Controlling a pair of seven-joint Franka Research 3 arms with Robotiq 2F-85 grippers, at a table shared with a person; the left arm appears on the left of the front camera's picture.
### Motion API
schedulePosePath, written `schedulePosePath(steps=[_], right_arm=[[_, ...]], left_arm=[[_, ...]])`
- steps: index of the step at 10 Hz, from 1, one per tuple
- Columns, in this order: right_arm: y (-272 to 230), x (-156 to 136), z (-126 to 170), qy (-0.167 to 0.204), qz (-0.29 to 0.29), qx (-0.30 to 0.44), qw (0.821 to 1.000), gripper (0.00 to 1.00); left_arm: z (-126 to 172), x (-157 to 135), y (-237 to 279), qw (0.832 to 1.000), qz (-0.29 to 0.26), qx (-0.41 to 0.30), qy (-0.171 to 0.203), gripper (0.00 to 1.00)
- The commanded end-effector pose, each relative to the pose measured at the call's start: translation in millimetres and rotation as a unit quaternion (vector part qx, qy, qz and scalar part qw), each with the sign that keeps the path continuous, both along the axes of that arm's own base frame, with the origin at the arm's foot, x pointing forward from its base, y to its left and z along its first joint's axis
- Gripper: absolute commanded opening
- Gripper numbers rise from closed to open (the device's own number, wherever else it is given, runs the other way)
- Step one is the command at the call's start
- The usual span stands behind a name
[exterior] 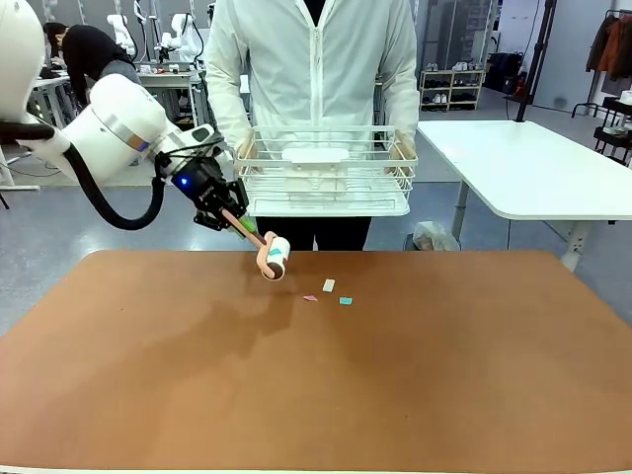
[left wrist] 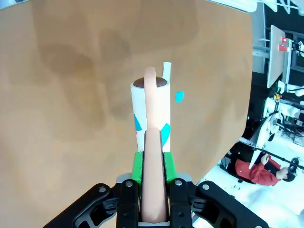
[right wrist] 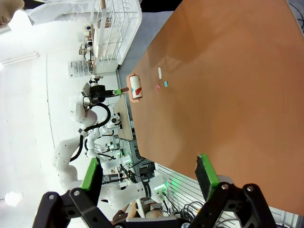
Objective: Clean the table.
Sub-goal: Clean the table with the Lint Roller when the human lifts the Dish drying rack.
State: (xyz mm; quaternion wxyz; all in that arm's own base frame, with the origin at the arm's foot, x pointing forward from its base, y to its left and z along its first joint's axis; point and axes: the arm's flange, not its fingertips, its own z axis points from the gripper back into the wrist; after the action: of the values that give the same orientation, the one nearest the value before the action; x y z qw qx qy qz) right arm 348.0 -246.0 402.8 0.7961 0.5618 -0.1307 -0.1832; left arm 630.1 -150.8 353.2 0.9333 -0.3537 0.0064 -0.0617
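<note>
Gripping a lint roller (exterior: 274,257) by its pink handle, the left fingers (left wrist: 137,167) are clenched, the roller head beyond their tips, low over the reddish-brown surface (exterior: 415,385). Three paper scraps (exterior: 329,285) lie just past it, so the next move is probably to roll across them. Meanwhile the right fingers (right wrist: 90,173) are released and empty.

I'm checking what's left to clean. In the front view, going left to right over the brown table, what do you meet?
From the left: lint roller → pink paper scrap → white paper scrap → teal paper scrap.
</note>
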Motion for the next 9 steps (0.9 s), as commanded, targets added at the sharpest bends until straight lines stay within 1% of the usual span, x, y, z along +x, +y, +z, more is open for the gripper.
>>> schedulePosePath(steps=[1,2,4,6,7,9], right_arm=[[2.5,-2.2,1.9,-0.012,-0.003,0.005,1.000,1.00],[2.5,-2.2,1.9,-0.012,-0.003,0.005,1.000,1.00],[2.5,-2.2,1.9,-0.012,-0.003,0.005,1.000,1.00],[2.5,-2.2,1.9,-0.012,-0.003,0.005,1.000,1.00],[2.5,-2.2,1.9,-0.012,-0.003,0.005,1.000,1.00],[2.5,-2.2,1.9,-0.012,-0.003,0.005,1.000,1.00]], left_arm=[[-11.3,6.3,-1.7,1.000,0.027,-0.003,-0.006,0.21],[-21.8,5.5,-3.7,1.000,0.030,-0.008,-0.004,0.21],[-42.4,6.8,-9.2,0.999,0.019,-0.024,0.010,0.21],[-51.2,7.3,-18.1,0.999,0.019,-0.028,0.018,0.21],[-57.5,9.4,-26.2,0.999,0.019,-0.023,0.031,0.21],[-63.2,15.4,-48.3,0.999,-0.007,-0.015,0.036,0.21]])
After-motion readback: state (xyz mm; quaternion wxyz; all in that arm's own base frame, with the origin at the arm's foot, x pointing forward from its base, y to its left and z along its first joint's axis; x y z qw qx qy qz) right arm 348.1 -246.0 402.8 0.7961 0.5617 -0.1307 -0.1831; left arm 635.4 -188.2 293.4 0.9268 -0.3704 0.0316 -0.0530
